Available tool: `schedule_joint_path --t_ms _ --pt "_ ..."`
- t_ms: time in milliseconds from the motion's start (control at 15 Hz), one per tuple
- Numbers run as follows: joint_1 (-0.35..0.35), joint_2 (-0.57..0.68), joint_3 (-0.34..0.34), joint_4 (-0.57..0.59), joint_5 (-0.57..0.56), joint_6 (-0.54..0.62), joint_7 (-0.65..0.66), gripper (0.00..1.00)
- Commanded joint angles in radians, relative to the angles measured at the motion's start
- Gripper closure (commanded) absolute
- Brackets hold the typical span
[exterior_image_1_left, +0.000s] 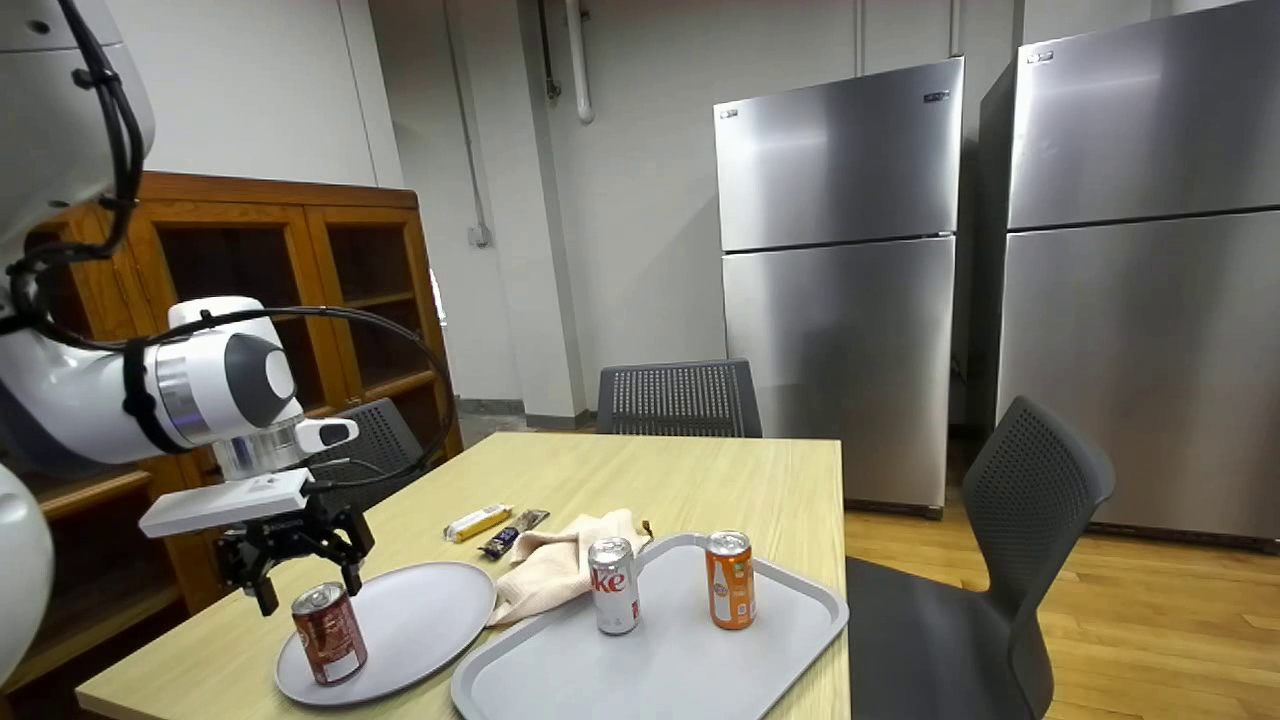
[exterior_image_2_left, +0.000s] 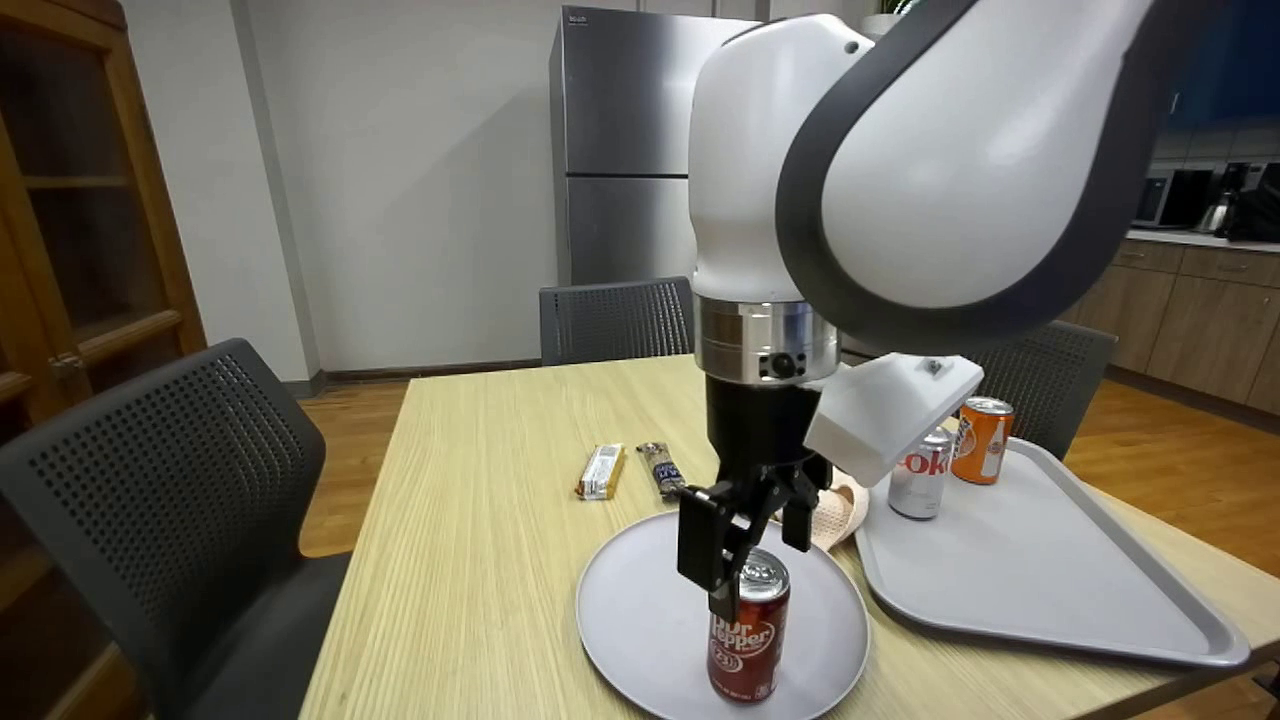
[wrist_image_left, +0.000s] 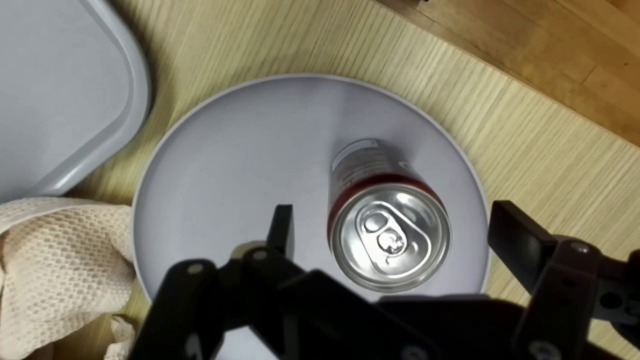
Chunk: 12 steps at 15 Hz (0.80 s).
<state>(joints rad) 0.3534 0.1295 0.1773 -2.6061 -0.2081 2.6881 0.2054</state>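
A dark red Dr Pepper can (exterior_image_2_left: 748, 650) stands upright on a round grey plate (wrist_image_left: 225, 145), off the plate's middle. My gripper (wrist_image_left: 392, 220) is open over it, pointing down. In the wrist view the can's silver lid (wrist_image_left: 392, 237) lies between the two black fingers, with a gap on either side. Both exterior views put the fingertips at about the height of the lid, and nothing is held. In an exterior view one finger (exterior_image_2_left: 722, 590) covers part of the can's upper label.
On the table (exterior_image_2_left: 450, 560), a grey tray (exterior_image_1_left: 660, 675) carries a Diet Coke can (exterior_image_1_left: 614, 590) and an orange can (exterior_image_1_left: 730, 580). A beige cloth (exterior_image_1_left: 550, 575) touches the tray. Two wrapped bars (exterior_image_2_left: 601, 472) lie behind the plate. Dark chairs (exterior_image_1_left: 1040, 500) surround the table.
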Motion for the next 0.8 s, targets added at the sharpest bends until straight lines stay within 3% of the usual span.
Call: schedule_joint_path --t_ms 0,733 --pt "-0.018 0.023 0.016 0.016 0.003 -0.023 0.013 0.00" --pt "-0.010 0.106 0.000 0.072 0.005 -0.021 0.015 0.00"
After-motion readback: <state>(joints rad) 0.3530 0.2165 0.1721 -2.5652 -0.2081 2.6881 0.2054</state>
